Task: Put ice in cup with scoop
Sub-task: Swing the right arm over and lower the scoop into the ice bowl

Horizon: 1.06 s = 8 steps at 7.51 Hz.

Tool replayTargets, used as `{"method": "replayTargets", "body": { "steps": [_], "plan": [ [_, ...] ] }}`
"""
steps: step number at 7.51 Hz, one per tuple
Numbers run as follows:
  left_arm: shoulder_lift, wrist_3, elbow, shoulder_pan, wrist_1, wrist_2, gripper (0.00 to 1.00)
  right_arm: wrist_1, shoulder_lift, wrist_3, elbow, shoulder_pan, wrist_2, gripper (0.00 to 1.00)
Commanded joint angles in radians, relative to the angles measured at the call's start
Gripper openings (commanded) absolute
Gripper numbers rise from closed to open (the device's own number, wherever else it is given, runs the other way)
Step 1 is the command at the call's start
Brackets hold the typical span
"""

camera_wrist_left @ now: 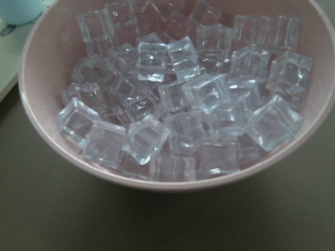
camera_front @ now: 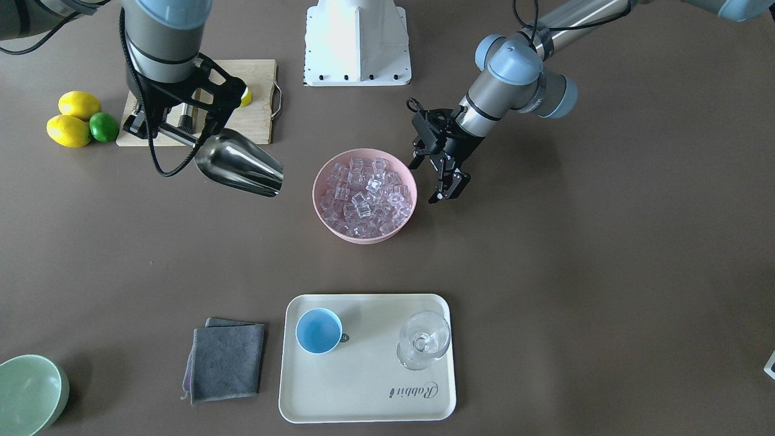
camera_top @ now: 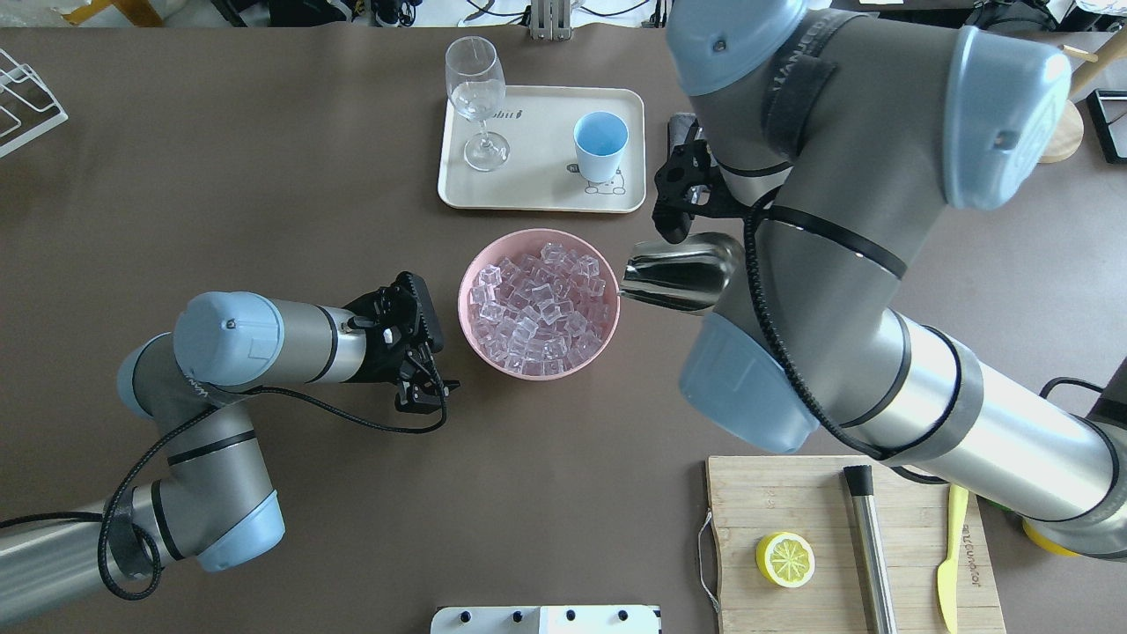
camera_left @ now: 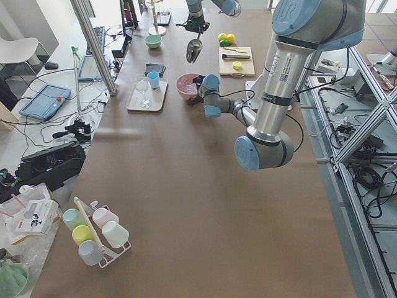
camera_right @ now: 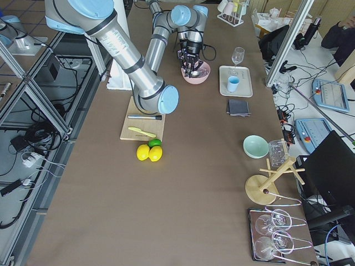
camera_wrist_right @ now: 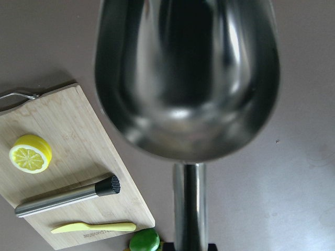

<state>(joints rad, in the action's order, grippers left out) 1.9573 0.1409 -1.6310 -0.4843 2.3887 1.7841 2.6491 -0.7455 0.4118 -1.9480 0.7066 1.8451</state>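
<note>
Right arm lifts an empty scoop beside the ice bowl; left arm waits at the bowl's other side.

The right arm (camera_front: 163, 48) bends down steeply, its jaws closed tight on the handle of the one steel scoop (camera_front: 242, 163), held clear of the surface with its empty trough mouth turned toward the single pink bowl (camera_front: 318, 194). The left arm (camera_front: 514, 79) reaches in low, its jaws parted and holding nothing, pointing down just beside that bowl. The ice (camera_front: 366, 197), dozens of clear cubes, all lies heaped in the bowl. One light-blue cup (camera_front: 318, 330) stands empty on the one cream tray (camera_front: 363, 393), well apart from one stemmed glass (camera_front: 424, 339). Elsewhere lie two lemons (camera_front: 79, 104), one lime (camera_front: 103, 127), one cutting board (camera_front: 257, 121), one grey cloth (camera_front: 227, 360) and one green bowl (camera_front: 30, 393).
</note>
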Motion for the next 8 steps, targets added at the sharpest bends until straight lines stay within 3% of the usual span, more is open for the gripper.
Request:
{"method": "replayTargets", "body": {
  "steps": [1,3,5,8],
  "plan": [
    [-0.031,0.005,-0.009,0.012,0.03,-0.006,0.98,0.122,0.168,-0.047,0.124,-0.082,-0.001,0.0],
    [-0.044,0.002,-0.012,0.03,0.035,-0.005,0.98,0.211,0.225,-0.042,0.194,-0.093,-0.036,0.0],
    [-0.049,0.0,-0.003,0.032,0.049,-0.005,0.98,0.221,0.282,-0.039,0.334,-0.093,-0.053,0.0],
    [-0.095,0.002,-0.004,0.027,0.102,-0.006,0.98,0.221,0.293,-0.039,0.421,-0.113,-0.125,0.0]
  ]
}}
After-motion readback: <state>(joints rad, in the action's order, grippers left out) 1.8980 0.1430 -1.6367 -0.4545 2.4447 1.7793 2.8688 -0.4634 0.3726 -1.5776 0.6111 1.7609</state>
